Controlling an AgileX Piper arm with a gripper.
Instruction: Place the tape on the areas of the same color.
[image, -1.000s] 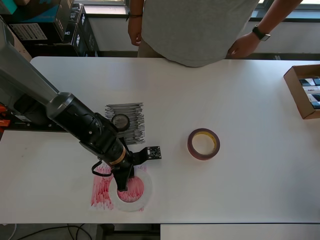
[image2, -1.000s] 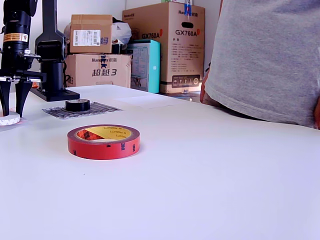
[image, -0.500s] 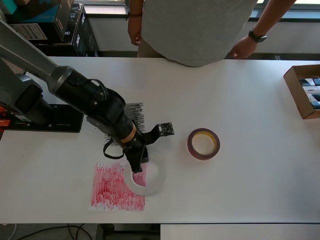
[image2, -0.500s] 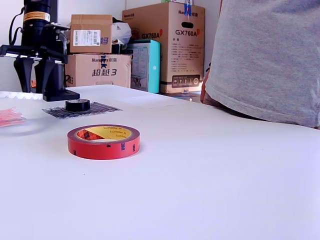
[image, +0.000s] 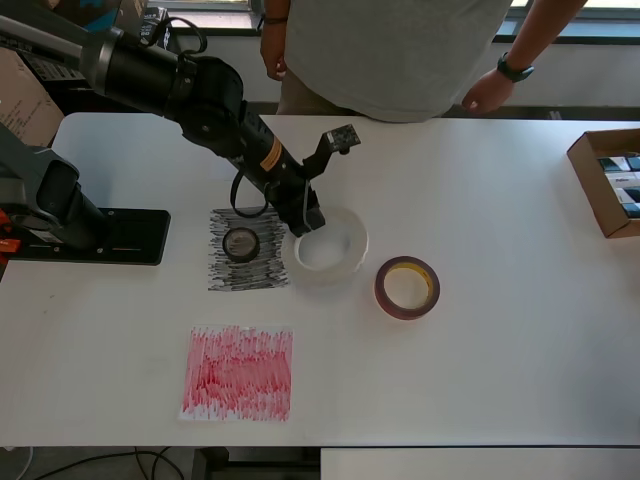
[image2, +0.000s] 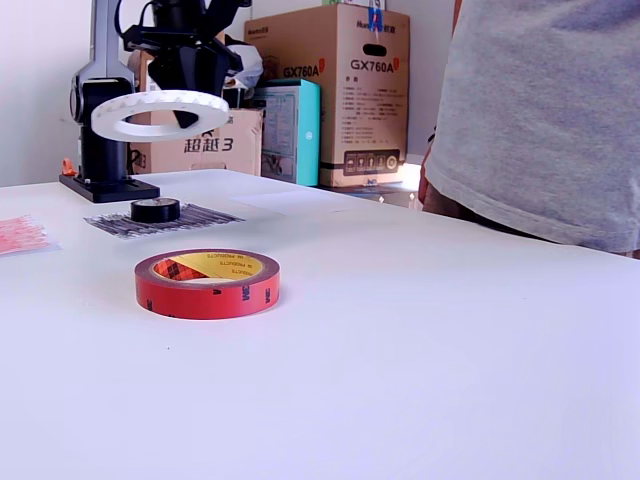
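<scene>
While the pincer (image: 305, 215) grips the white tape ring (image: 330, 245) by its rim and holds it clear above the counter (image: 480, 330), as the exterior view shows, the carry step looks to be in hand. Black roll (image: 241, 243) sits on the black patch (image: 228, 272); red patch (image: 237, 372) is bare; red roll (image: 407, 287) lies apart on the counter. White patch is hard to pick out overhead, possibly the faint sheet (image2: 285, 203) behind. Next move likely calls for finding it and lowering the ring level.
</scene>
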